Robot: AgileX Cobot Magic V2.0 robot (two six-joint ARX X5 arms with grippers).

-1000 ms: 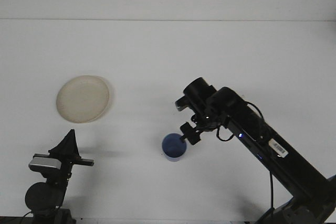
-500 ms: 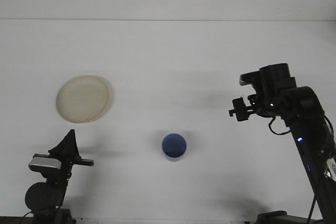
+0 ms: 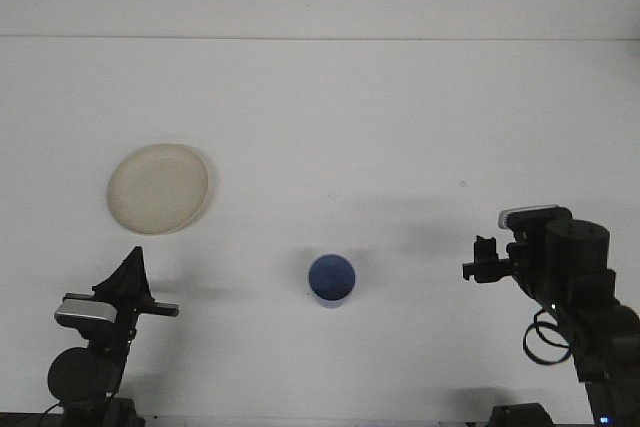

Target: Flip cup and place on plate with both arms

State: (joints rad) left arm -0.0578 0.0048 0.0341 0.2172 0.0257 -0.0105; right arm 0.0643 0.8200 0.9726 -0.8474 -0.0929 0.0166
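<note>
Cup (image 3: 331,280): sitting in the lower centre of the frame, standing upright on the desk (image 3: 320,117). Its open mouth is facing up toward the camera and its long axis is running vertically, so the round rim and the inside are showing.
Cup material and shape: blue, smooth-walled and round, with a darker blue interior; it is casting a faint shadow to its right.
Plate (image 3: 159,187): lying flat at the left of the frame, well apart from the cup, up and to the left of it. It is round and shallow, pale cream, slightly translucent, with a low raised rim.
Desk surface: plain white, matt and even, running up to a pale wall at the top of the frame.
Left claw (image 3: 130,282): resting in the lower left corner, below the plate. Its dark fingers are tapering up together to a single point with no gap showing, and gripping nothing. A grey block is sitting just beneath it on a black round base.
Right claw (image 3: 478,259): hanging at the lower right, well apart from the cup and pointing left toward it. It is black and holding nothing; whether its fingers are apart or together cannot be told from this view.
Right arm (image 3: 580,297): black, with a cable looping beneath it.
</note>
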